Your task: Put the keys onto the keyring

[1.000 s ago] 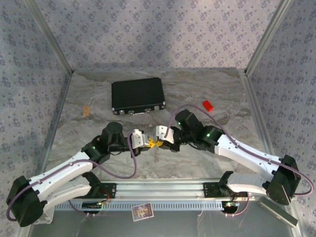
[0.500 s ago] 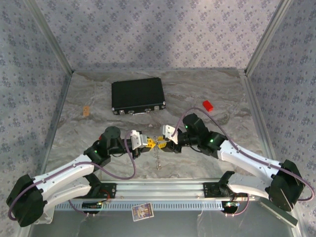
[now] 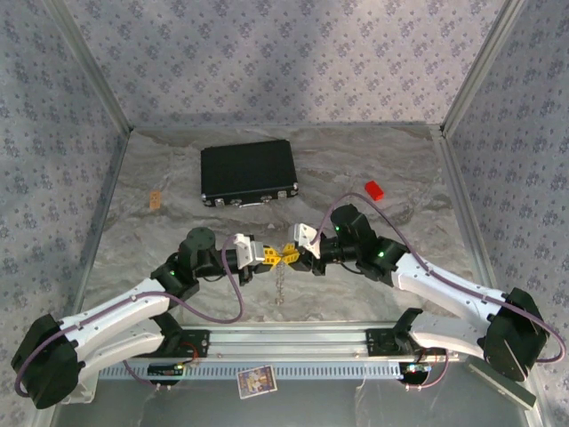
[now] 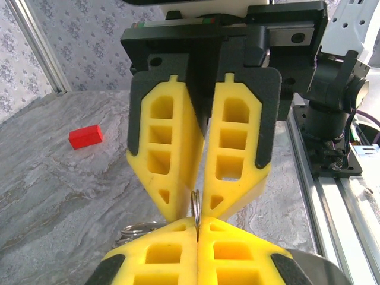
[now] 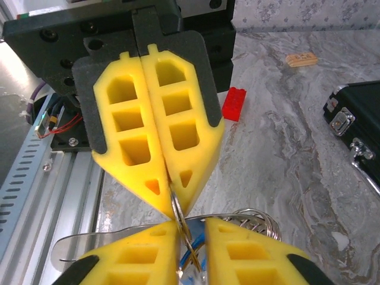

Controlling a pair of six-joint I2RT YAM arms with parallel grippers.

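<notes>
The keyring (image 4: 195, 205) is a thin metal split ring, seen edge-on and standing upright. My left gripper (image 4: 198, 221) is shut on its lower edge. My right gripper (image 5: 191, 224) meets the left one tip to tip above the table, left gripper (image 3: 274, 256) and right gripper (image 3: 291, 254). Its jaws stand a narrow gap apart. In that gap sit the keyring's far edge (image 5: 178, 211) and the blue key (image 5: 191, 261), which the jaws are still closing on. A thin chain (image 3: 281, 286) hangs below the grip. More coiled metal rings (image 5: 256, 218) lie beside the right fingers.
A black case (image 3: 248, 173) lies at the back left of the marbled table (image 3: 373, 160). A small red block (image 3: 374, 189) sits at the back right and a small tan piece (image 3: 156, 198) at the far left. The metal rail (image 3: 293, 340) runs along the near edge.
Both grippers have turned a little, almost in place, tips touching. The right jaws widened briefly, then narrowed. The chain still hangs below.
</notes>
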